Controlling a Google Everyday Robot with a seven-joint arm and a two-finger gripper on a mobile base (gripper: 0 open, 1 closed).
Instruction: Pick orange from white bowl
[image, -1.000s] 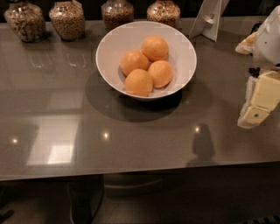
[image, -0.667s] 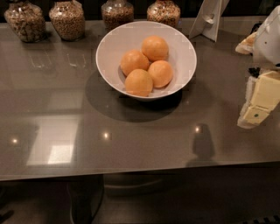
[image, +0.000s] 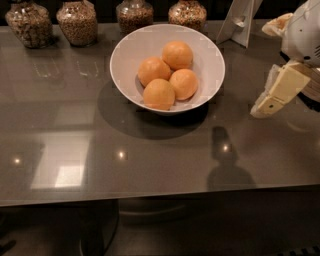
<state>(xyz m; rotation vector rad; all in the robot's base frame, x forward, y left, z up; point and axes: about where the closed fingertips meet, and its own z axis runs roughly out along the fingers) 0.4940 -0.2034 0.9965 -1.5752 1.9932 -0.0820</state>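
1. The white bowl (image: 131, 50) sits toward the back middle of the table (image: 150, 165). It holds four look-alike oranges packed together and touching, so they can roll if one is moved.
2. The orange (image: 183, 83) on the bowl's right side is the one closest to the arm and probably the easiest to pick. It is hemmed in by its neighbours, so it likely needs a grasp from above.
3. The gripper (image: 272, 97) hangs over the table's right edge, to the right of the bowl and well apart from it, tilted down and leftward. It carries nothing, and it is fully open.
4. Glass jars of grain (image: 76, 22) line the back edge behind the bowl, outside the approach path.
5. Compared with a second ago, the gripper has shifted left toward the bowl and sits higher in the view. The bowl and oranges have not moved.
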